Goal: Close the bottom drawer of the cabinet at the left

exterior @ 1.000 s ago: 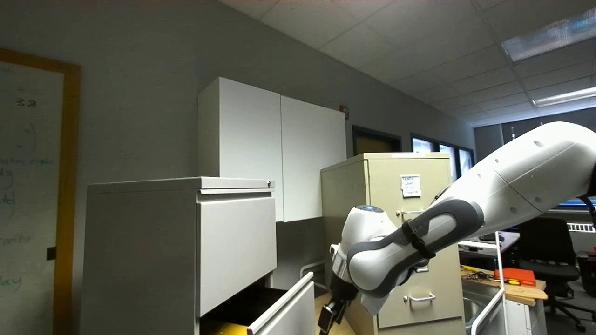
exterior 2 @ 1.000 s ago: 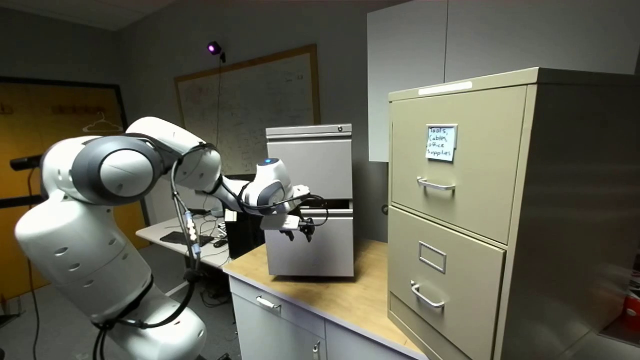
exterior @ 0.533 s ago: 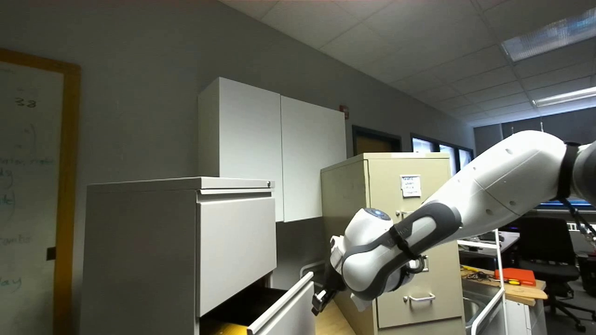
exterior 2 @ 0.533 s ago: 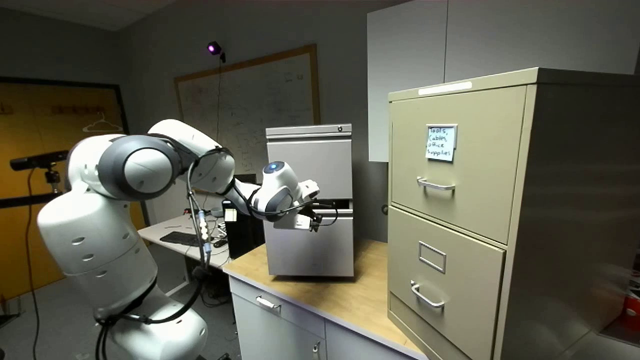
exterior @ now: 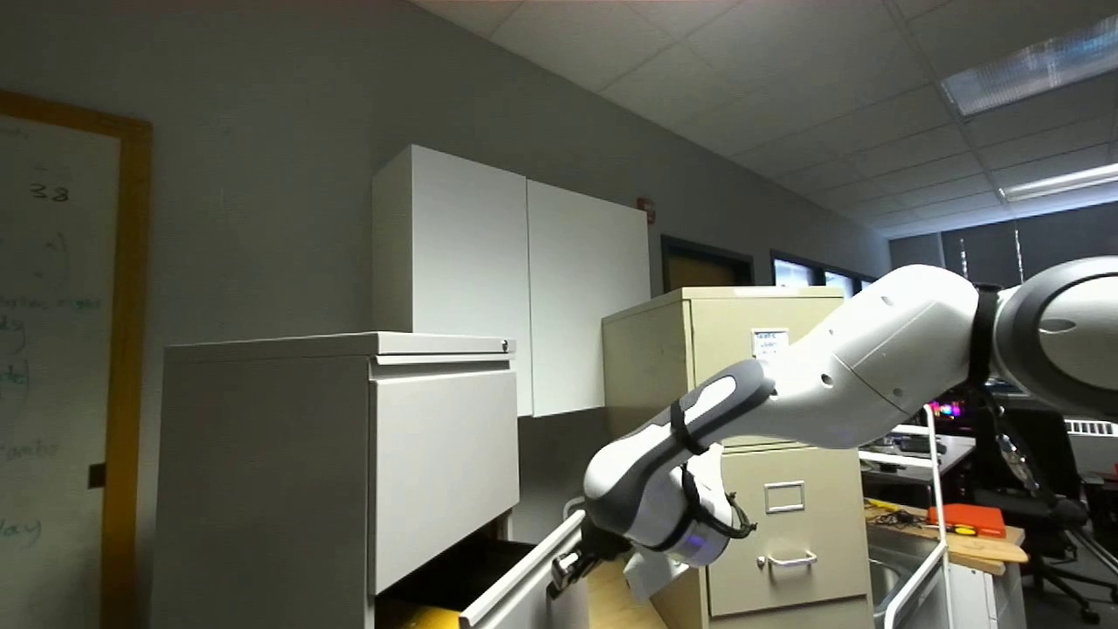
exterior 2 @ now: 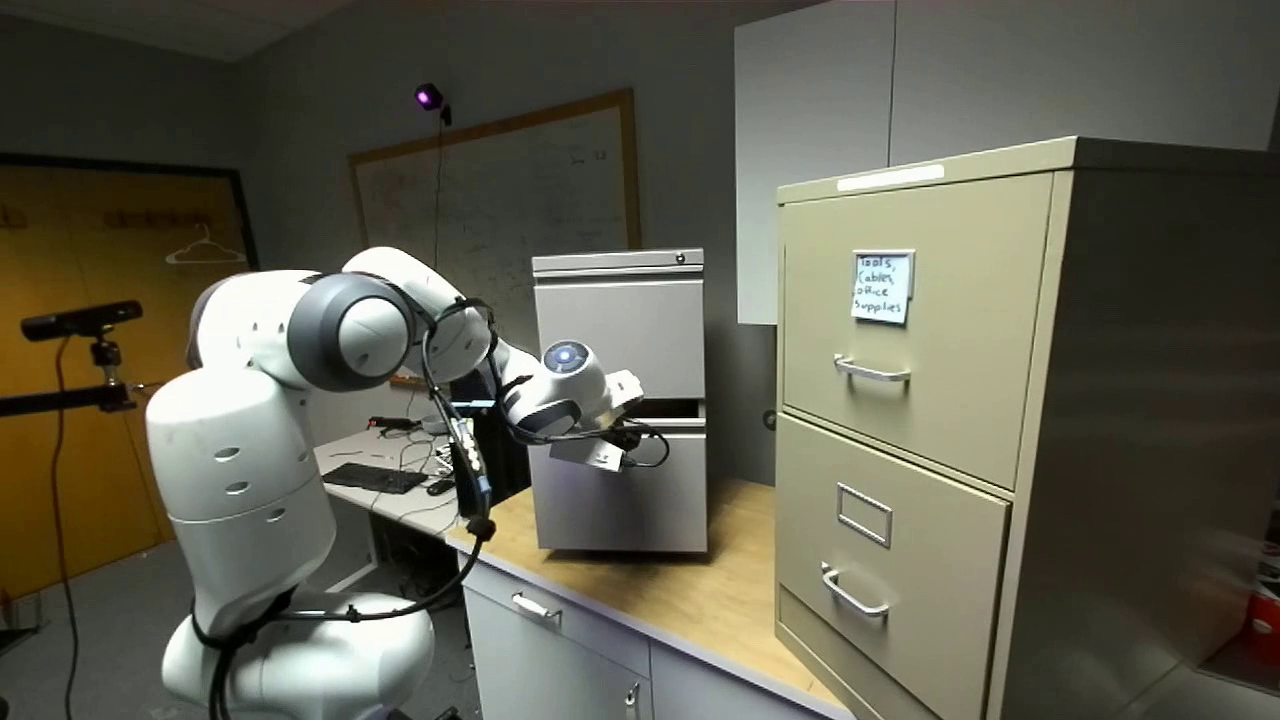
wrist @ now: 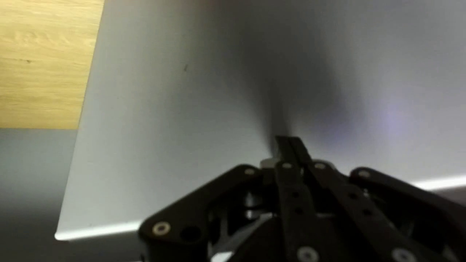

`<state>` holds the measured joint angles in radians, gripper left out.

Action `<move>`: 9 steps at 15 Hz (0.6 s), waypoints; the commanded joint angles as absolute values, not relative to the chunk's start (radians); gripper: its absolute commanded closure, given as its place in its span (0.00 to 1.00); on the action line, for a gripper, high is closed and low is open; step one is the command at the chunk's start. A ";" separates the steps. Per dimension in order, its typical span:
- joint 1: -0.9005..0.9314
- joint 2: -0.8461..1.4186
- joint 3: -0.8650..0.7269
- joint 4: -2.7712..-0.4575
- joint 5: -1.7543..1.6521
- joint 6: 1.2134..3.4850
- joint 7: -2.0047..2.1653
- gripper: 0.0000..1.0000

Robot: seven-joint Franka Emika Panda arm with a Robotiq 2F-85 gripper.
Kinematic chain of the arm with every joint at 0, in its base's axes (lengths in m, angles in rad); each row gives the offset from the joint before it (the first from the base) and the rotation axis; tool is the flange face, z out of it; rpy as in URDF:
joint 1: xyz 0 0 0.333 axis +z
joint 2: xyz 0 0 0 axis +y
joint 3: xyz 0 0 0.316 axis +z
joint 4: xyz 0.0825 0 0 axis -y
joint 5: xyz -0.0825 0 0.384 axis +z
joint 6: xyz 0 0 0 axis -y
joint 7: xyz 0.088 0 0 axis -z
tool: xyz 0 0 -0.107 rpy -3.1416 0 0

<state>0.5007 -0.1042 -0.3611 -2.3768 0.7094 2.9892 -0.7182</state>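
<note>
The bottom drawer (exterior: 534, 604) of the light-grey cabinet (exterior: 262, 489) stands pulled out, with something yellow (exterior: 424, 617) inside. Seen from the front in an exterior view, the drawer's flat face (exterior 2: 620, 515) sits below the upper drawer front (exterior 2: 625, 335), a dark gap between them. My gripper (exterior: 559, 584) is at the outer face of the bottom drawer, just under its top edge. In the wrist view the gripper (wrist: 288, 137) is shut, fingertips together with nothing between them. They meet their own shadow on the grey front and appear to touch it.
A beige filing cabinet (exterior 2: 900, 400) with handles rises to the right, close to the arm. The grey cabinet rests on a wooden countertop (exterior 2: 740, 570). A white wall cupboard (exterior: 576, 288) hangs behind. A desk (exterior 2: 345, 455) with a keyboard lies behind the arm.
The arm has moved toward the cabinet, bringing the gripper up against the bottom drawer's front. Its fingers have come together. The drawer's edge seems to have shifted very slightly inward.
</note>
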 commanded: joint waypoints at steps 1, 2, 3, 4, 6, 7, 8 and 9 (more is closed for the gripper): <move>0.582 -0.065 -0.449 -2.220 0.986 2.892 -0.994 0.96; 0.587 -0.049 -0.462 -2.187 1.068 2.852 -1.074 0.96; 0.586 -0.025 -0.471 -2.156 1.147 2.811 -1.153 0.96; 0.578 0.011 -0.478 -2.122 1.210 2.764 -1.217 0.96; 0.556 0.083 -0.488 -2.059 1.304 2.674 -1.308 0.95; 0.546 0.118 -0.492 -2.027 1.339 2.633 -1.336 0.96; 0.536 0.160 -0.494 -1.988 1.369 2.591 -1.353 0.95; 0.523 0.198 -0.493 -1.949 1.392 2.552 -1.363 0.96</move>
<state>0.5424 0.0494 -0.4897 -2.1174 1.2981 2.6538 -1.3080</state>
